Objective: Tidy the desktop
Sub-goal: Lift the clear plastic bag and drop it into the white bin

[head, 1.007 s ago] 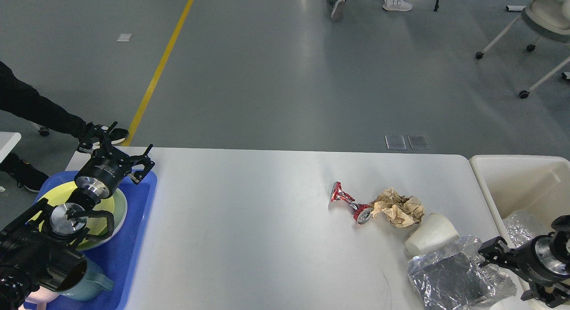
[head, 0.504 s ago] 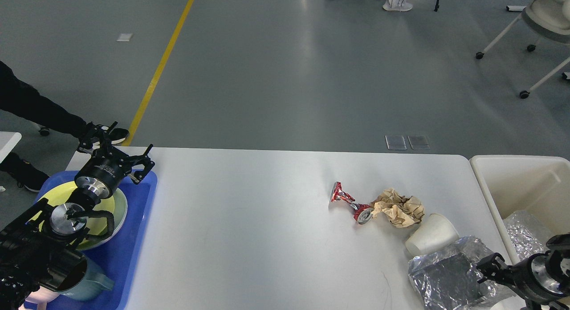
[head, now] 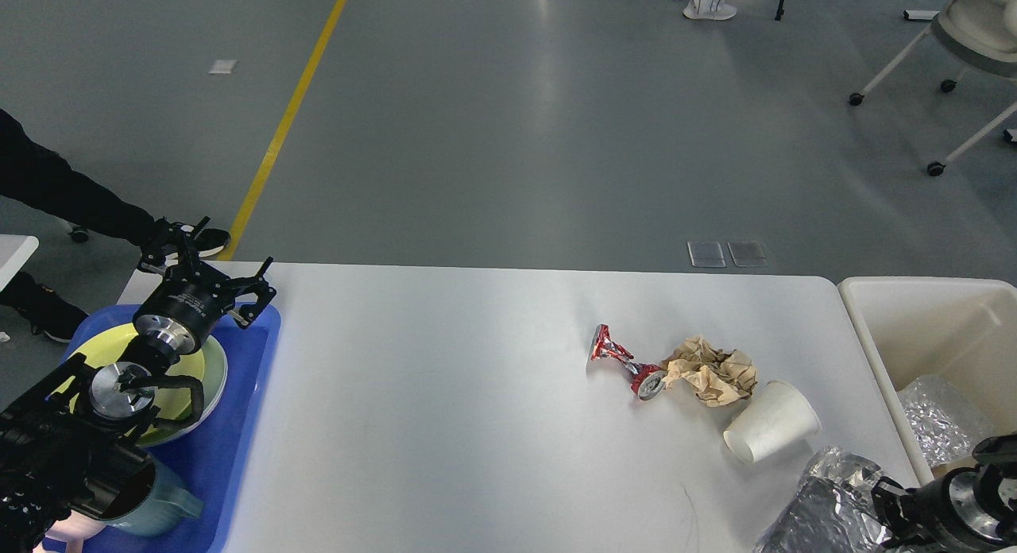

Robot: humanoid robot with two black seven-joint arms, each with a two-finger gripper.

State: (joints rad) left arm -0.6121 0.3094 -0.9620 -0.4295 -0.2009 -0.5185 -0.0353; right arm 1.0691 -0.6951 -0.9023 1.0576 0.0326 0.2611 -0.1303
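While the right gripper (head: 882,501) at the worktop's (head: 445,394) near right corner grips crinkled foil wrap (head: 826,513), the left gripper (head: 208,268) hovers open over the blue tray (head: 246,394) at the left edge. Crushed can (head: 624,362), paper wad (head: 711,370) and cup (head: 771,432) sit right of centre: light, soft, easily pinched anywhere.

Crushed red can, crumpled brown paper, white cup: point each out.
crushed red can (head: 622,361), head view, on its pinched middle.
crumpled brown paper (head: 713,372), head view, on the wad's centre.
white cup (head: 771,432), head view, on its side wall.
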